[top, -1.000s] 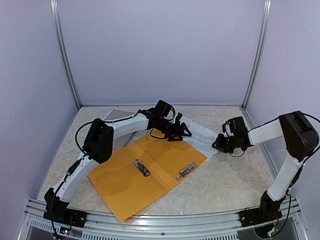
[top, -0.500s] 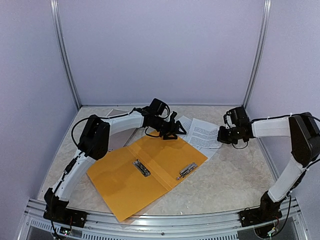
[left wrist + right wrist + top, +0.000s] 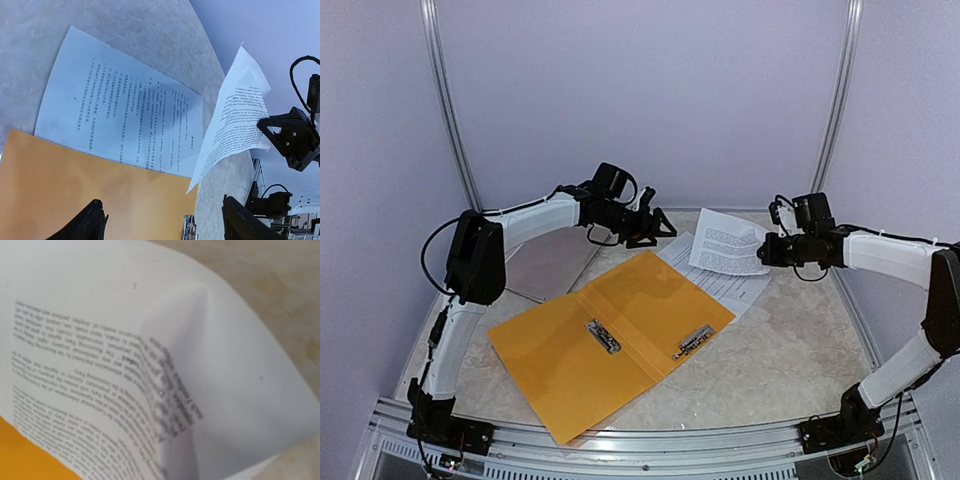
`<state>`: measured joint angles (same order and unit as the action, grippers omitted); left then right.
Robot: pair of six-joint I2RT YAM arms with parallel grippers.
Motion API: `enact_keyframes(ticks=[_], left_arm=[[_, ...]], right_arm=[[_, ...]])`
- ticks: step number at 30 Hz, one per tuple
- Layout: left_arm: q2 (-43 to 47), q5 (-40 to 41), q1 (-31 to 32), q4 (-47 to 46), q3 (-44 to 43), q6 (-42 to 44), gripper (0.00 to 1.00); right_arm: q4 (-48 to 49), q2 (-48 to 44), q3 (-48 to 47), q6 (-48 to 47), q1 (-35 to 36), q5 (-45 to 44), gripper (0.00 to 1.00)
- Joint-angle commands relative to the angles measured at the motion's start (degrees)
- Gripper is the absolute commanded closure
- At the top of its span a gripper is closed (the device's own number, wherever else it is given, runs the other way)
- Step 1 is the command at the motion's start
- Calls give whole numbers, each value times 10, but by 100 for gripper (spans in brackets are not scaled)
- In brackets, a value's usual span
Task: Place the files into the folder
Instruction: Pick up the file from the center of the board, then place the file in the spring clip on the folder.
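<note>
Where the marbled surface (image 3: 790, 350) carried an open orange folder (image 3: 570, 360), one printed sheet (image 3: 740, 288) lay flat at its far edge. The right fingers (image 3: 767, 252) were clamped on a second sheet (image 3: 725, 240), held in the air. The left fingers (image 3: 92, 222) stood apart, empty.

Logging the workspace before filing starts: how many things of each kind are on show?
Printed sheets: 2 (lifted sheet, flat sheet)
Orange folder: 1
Metal clips: 2
Grey panel: 1
Total: 6
</note>
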<state>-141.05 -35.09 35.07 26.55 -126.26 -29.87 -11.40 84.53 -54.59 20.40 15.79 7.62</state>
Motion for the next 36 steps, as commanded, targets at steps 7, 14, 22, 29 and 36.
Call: enact_keyframes(ticks=[7,14,22,29,36], left_arm=[[147,25,2,-1,168,65,16],[249,87,0,0,291,90,15],[344,157,-17,22,363,101,14],[354,167,-20,40,365,105,14],[350,161,-20,37,367,99,14]], right_arm=[[-10,5,-8,-91,34,138,100],[-75,82,-59,-221,75,181,97],[-143,152,-121,-305,98,219,97],[-190,201,-166,-354,112,260,93],[-218,235,-198,-381,129,272,90]])
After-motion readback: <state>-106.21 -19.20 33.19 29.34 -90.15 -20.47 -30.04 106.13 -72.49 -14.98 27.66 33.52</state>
